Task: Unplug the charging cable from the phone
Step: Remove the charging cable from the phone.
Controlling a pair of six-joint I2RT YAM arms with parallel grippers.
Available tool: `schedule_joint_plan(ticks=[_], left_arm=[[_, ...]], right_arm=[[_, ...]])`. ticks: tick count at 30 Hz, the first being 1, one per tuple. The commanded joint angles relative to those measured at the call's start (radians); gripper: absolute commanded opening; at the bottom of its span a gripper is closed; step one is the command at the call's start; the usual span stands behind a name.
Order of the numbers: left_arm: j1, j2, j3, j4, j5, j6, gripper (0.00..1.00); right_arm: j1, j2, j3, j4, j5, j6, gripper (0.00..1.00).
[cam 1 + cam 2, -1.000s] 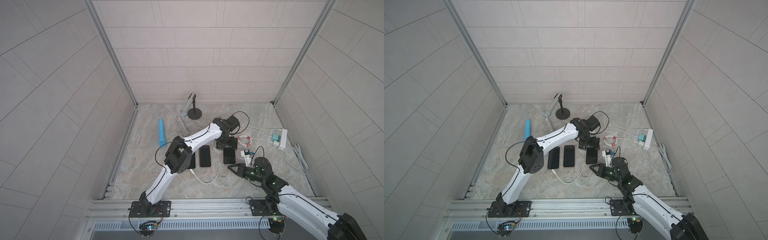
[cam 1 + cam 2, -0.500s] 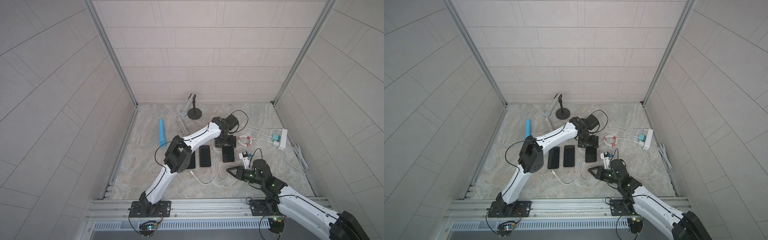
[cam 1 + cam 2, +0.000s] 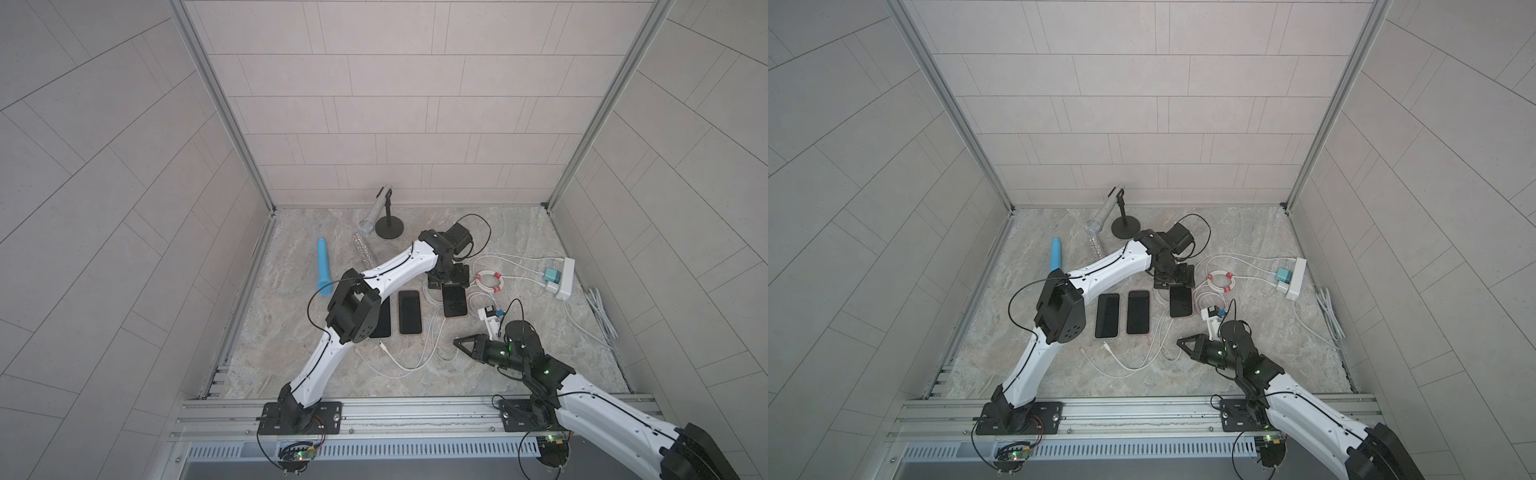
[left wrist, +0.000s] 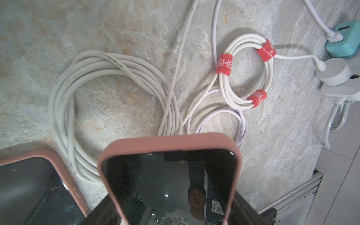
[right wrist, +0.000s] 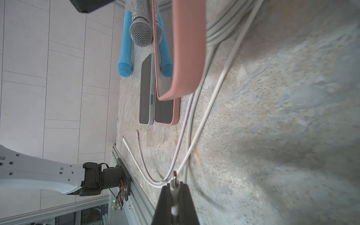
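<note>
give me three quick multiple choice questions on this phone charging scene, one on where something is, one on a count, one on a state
1. Where is the blue microphone?
A) left of the phones
B) on the power strip
C) in the right gripper

2. How many phones are there?
A) two
B) three
C) five

3. What is the right gripper doing?
A) open, empty
B) shut on a cable plug
C) holding a phone

Key: 1 A, both top views show it left of the row. 2 B, two flat phones plus the pink-cased phone at the left gripper. 3 B, the jaws pinch the white cable plug, free of the phone.
</note>
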State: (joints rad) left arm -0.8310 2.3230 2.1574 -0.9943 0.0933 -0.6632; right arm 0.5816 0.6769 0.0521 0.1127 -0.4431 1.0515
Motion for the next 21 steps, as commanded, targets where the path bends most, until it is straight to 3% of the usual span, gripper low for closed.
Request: schedule_joint_plan(ticks=[1, 8, 11, 21], left_arm=[[-0.008, -0.022, -0.03, 0.017, 0.019, -0.001, 0.0], [-0.025, -0.009, -0.092, 0.046, 0.017, 0.002, 0.0], [-0.033, -0.001, -0.106, 0.054, 0.016, 0.003, 0.0], [-0.062, 0.042, -0.118, 0.061, -0.001, 0.008, 0.0]], right_arm=[[0.004, -0.037, -0.005, -0.061, 0.047, 0.0, 0.0], [0.004, -0.17, -0.007, -0.215, 0.142, 0.008, 0.0], [0.004, -0.21, -0.014, -0.253, 0.166, 0.016, 0.04], [0.003, -0.19, -0.031, -0.265, 0.198, 0.028, 0.12]])
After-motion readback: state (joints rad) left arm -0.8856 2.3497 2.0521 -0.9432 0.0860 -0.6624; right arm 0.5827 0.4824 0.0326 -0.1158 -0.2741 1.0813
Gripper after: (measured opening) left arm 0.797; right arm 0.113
